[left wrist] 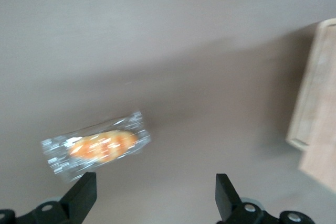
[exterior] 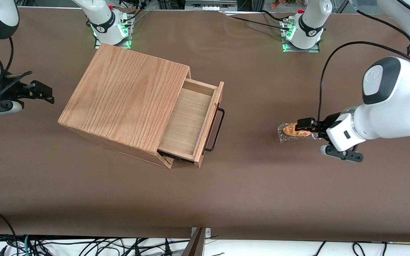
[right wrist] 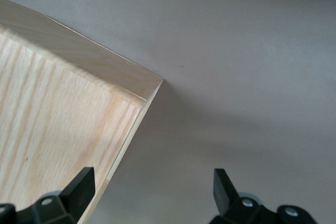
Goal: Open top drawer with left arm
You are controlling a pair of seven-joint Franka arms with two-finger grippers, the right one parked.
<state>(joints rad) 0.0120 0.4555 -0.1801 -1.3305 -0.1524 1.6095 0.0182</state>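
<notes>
The top drawer [exterior: 187, 121] stands pulled well out of the oak-grain box [exterior: 126, 96], its pale inside bare. Its thin black bar handle [exterior: 216, 129] faces the working arm's end of the table. My left arm's gripper [exterior: 306, 128] hangs high over the table, well out in front of the drawer and apart from the handle. In the left wrist view the gripper [left wrist: 156, 182] is open, with nothing held between the two black fingers [left wrist: 84, 190]. A corner of the drawer front [left wrist: 315, 93] shows in that view too.
A clear-wrapped orange snack packet [exterior: 292, 131] lies on the table below the gripper's tips, on the drawer's side; the left wrist view shows this packet [left wrist: 97, 146] just ahead of one finger. Two arm bases [exterior: 303, 32] stand at the table's farthest edge.
</notes>
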